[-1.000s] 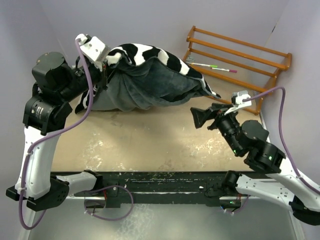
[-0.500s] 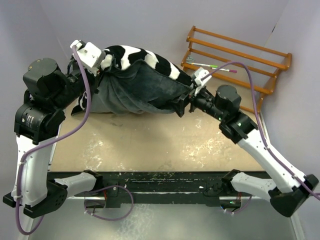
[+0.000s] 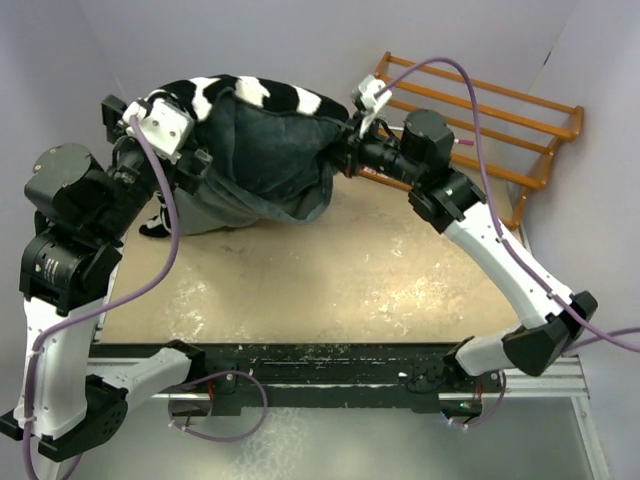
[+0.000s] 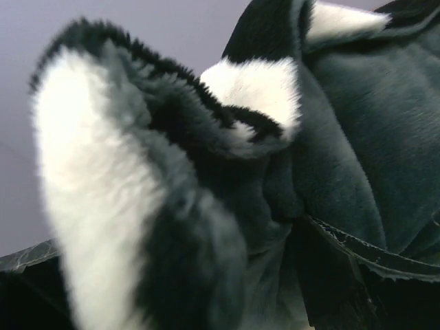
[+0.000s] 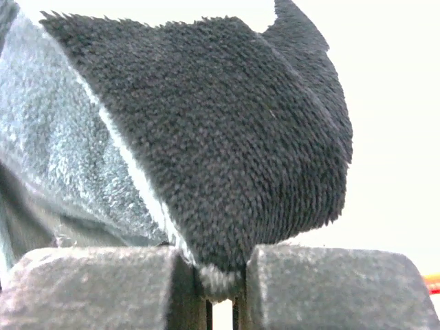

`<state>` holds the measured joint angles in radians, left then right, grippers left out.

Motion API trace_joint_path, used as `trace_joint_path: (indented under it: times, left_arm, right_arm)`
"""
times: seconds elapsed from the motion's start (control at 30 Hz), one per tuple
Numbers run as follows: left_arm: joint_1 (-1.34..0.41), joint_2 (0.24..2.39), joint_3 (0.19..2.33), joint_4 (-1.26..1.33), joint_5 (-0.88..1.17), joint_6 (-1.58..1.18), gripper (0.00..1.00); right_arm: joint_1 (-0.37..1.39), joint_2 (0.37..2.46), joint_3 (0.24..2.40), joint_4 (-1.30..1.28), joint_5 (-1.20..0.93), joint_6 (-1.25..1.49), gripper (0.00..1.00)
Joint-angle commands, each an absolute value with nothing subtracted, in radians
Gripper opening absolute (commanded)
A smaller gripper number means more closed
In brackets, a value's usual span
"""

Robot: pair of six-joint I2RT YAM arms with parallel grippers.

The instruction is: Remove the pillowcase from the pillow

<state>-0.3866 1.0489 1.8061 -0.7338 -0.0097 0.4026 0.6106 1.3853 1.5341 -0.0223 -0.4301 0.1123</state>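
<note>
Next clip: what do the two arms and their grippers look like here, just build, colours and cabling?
Both the left arm and the right arm have white links between bulky black cylindrical joints. A purple cable loops along each arm to a white wrist bracket. The right gripper has blocky dark grey fingers with a grainy surface.

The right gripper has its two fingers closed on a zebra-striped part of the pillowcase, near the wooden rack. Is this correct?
Yes. The right gripper is closed on the pillowcase near the wooden rack, on a black patch at the edge of its zebra-striped side. The right wrist view shows this.
</note>
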Motion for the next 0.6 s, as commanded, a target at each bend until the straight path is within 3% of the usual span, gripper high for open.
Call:
trace_joint_path:
  times: [0.0, 0.2, 0.33, 0.4, 0.57]
  left_arm:
    - [-0.392, 1.023, 1.827, -0.453, -0.036, 0.481, 0.99]
    - [-0.393, 0.967, 1.897, -0.111, -0.105, 0.563, 0.99]
    - [-0.393, 0.913, 1.838, -0.025, -0.056, 0.552, 1.0]
    - [-0.392, 0.907, 1.836, -0.152, 0.088, 0.556, 1.0]
    - [-0.39, 1.051, 1.956, -0.878, 0.52, 0.695, 0.99]
  right_arm:
    - [0.747, 1.427, 1.831, -0.023, -0.078, 0.138, 0.0]
    - [0.82, 1.739, 2.417, -0.46, 0.388, 0.136, 0.0]
    - [0.898, 1.795, 2.443, -0.44, 0.489, 0.102, 0.0]
    - [0.93, 1.79, 2.4, -0.386, 0.483, 0.105, 0.0]
    - [0.991, 1.874, 2.524, -0.395, 0.428, 0.164, 0.0]
